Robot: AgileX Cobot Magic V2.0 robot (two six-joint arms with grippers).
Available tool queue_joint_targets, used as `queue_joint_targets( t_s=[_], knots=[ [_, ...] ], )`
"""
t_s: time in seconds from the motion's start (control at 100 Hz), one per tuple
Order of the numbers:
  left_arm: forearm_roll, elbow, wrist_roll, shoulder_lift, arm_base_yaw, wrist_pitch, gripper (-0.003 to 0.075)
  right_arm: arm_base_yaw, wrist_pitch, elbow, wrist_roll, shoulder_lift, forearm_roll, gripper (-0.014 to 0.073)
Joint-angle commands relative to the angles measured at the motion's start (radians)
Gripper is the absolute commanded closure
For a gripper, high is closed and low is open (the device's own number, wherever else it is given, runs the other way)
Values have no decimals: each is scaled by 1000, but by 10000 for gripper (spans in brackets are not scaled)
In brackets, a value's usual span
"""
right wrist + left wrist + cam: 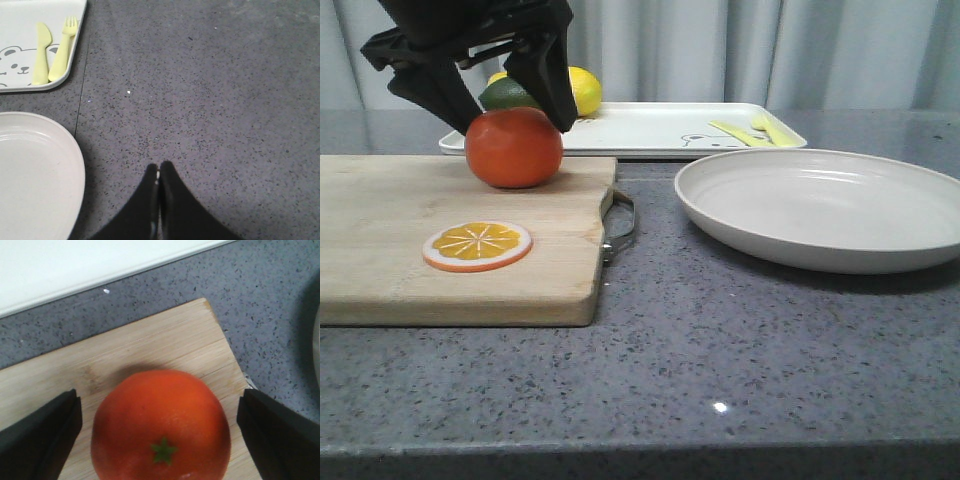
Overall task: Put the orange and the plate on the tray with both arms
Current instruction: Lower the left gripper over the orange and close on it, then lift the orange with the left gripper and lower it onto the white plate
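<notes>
our left gripper (510,110) hangs spread wide over the orange (514,147), one finger on each side with a gap showing in the left wrist view, so it grips nothing; the fruit sits on the far right corner of the wooden cutting board (380,250), behind an orange slice (477,245). further back lies the tray (650,128) with a lime (506,95), a lemon (584,90) and yellow cutlery (752,130), and to the right the plate (825,207) rests on the table (740,350). our right gripper (159,172) is pressed closed and empty over bare table just beside the plate.
</notes>
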Motion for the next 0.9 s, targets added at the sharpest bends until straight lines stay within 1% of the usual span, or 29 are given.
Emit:
queue_joint_targets(
  t_s=[0.0,0.09,0.33,0.47,0.54,0.64,0.89],
  knots=[
    [-30,-33,-1,-33,-7,-30,131,-1,-76,-42,-4,-2,-5,652],
    [-31,-33,-1,-33,-7,-30,165,-1,-76,-42,-4,-2,-5,652],
    [-34,-33,-1,-33,-7,-28,339,-1,-76,-42,-4,-2,-5,652],
    [-34,-35,-1,-33,-7,-19,405,-1,-76,-42,-4,-2,-5,652],
    [-34,-53,0,-33,-19,0,426,-1,-76,-42,-4,-2,-5,652],
    [-34,-95,23,-33,-57,12,428,-1,-76,-42,-4,-2,-5,652],
    [-34,-223,25,16,-229,-7,428,-1,-75,-42,-4,-2,-5,652]
  ],
)
